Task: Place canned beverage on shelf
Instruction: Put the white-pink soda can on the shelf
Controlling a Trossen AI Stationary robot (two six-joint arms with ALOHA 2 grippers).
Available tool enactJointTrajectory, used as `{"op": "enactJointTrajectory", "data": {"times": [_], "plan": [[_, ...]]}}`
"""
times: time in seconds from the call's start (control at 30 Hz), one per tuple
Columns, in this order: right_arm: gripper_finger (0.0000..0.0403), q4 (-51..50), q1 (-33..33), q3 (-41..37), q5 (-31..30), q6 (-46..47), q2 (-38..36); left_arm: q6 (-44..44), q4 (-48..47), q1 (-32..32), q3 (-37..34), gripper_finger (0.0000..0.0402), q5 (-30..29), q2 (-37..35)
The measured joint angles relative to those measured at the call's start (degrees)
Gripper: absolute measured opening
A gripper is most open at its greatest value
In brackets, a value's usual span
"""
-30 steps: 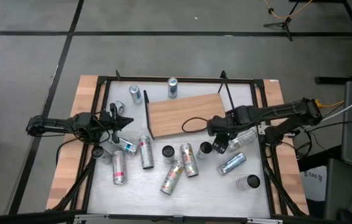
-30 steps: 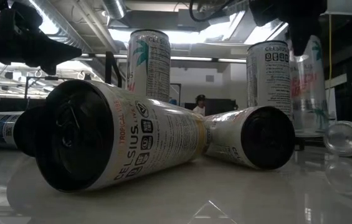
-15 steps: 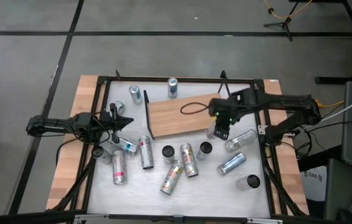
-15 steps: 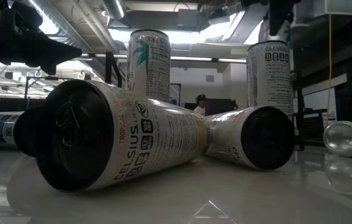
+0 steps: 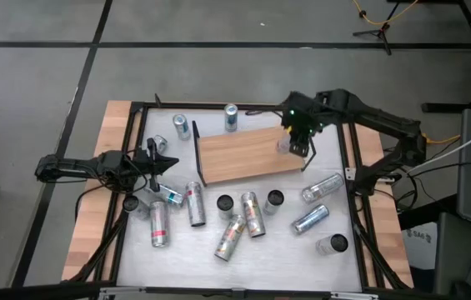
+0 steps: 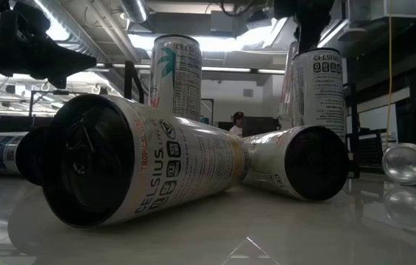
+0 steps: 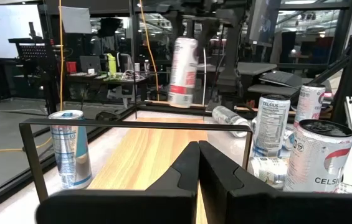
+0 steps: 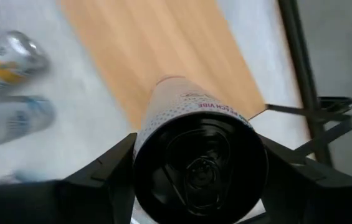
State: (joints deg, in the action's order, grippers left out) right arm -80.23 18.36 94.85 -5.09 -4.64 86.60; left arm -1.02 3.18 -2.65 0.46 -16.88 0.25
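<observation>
The right gripper (image 5: 289, 147), fingers grasping a Celsius can (image 8: 197, 134), has carried it from the surface to above the shelf (image 5: 235, 158); lowering is probably next. Left gripper (image 5: 153, 163) waits w/ fingers clenched.

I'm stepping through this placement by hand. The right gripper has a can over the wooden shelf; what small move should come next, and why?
Probably lower it straight down. The right gripper holds the can, which hangs tilted above the shelf near its right end, clear of the board. Bare wood lies beneath it, so easing down and uprighting it before release seems safest.
</observation>
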Motion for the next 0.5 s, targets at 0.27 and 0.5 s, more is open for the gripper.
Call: {"op": "enactJointTrajectory", "data": {"times": [0.27,0.5], "plan": [[0.025,3.2,9.1,0.0,2.5,-12.0,3.7,0.0,0.0,0.0,0.0,0.0002,-0.2,0.0],[0.025,4.0,15.7,0.0,3.3,-15.5,7.9,0.0,0.0,0.0,0.0,0.0002,-0.2,0.0]]}}
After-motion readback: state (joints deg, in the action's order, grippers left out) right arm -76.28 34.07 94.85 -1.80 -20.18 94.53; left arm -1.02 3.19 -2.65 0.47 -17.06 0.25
